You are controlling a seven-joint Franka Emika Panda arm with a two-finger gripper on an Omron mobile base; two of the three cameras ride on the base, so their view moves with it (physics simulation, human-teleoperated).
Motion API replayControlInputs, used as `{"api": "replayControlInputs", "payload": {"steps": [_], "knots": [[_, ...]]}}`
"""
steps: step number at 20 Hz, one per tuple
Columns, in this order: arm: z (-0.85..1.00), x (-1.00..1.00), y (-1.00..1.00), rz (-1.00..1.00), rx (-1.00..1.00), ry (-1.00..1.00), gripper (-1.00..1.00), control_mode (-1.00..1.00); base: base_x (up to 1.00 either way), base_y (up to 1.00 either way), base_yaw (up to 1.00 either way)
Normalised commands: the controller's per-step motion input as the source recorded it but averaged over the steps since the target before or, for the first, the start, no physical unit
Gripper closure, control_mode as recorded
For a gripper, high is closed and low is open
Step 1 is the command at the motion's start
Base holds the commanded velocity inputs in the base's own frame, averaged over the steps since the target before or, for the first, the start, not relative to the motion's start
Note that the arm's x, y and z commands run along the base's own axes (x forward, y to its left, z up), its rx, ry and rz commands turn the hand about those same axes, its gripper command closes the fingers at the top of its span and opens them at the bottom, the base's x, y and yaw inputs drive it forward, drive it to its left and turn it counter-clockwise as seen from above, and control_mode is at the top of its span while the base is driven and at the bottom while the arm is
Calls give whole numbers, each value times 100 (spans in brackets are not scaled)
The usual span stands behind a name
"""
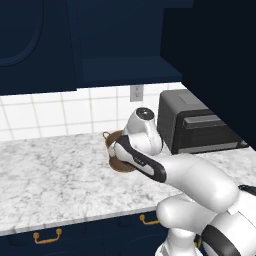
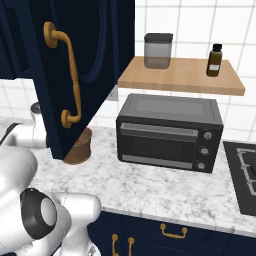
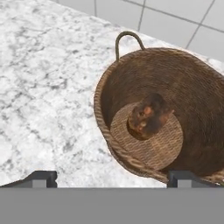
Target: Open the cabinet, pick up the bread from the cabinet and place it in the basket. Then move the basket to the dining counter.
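- Your gripper [image 3: 112, 177] stood wide open with nothing between its tips, which framed the near rim of the basket [image 3: 131, 74] in the hand view.
- The bread [image 3: 148, 116] lay on the round woven floor of the basket, roughly at its middle, touching the floor and clear of the walls.
- The basket stood upright on the marble worktop [image 1: 55, 175], near the tiled back wall, with one loop handle showing at its far rim in the hand view.
- In the left base view, your arm's forearm covered most of the basket [image 1: 112, 150]; only its left edge and a handle showed.
- In the right base view, the cabinet [image 2: 90, 55] door hung open, its long brass handle [image 2: 67, 75] facing you, and the door's lower edge hid the top of the basket [image 2: 80, 147].
- The black toaster oven [image 2: 170, 132] sat on the worktop to the right of the basket, near it but apart.
- Above the oven, a wooden shelf [image 2: 182, 77] carried a grey canister [image 2: 158, 50] and a small dark bottle [image 2: 214, 60].
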Motion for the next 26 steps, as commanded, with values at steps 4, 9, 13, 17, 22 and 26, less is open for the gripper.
{"api": "replayControlInputs", "payload": {"steps": [4,9,13,17,22,26], "knots": [[-25,23,8,0,-1,0,-100,-100,0,0,0],[-53,26,12,0,-4,0,-100,-100,0,0,0],[-39,17,6,0,-3,0,-100,-100,0,0,0],[-28,25,0,0,-3,0,-100,-100,0,0,0],[-42,2,0,1,-3,1,-100,-100,0,0,0],[-55,0,1,2,-3,1,100,-100,0,0,0]]}}
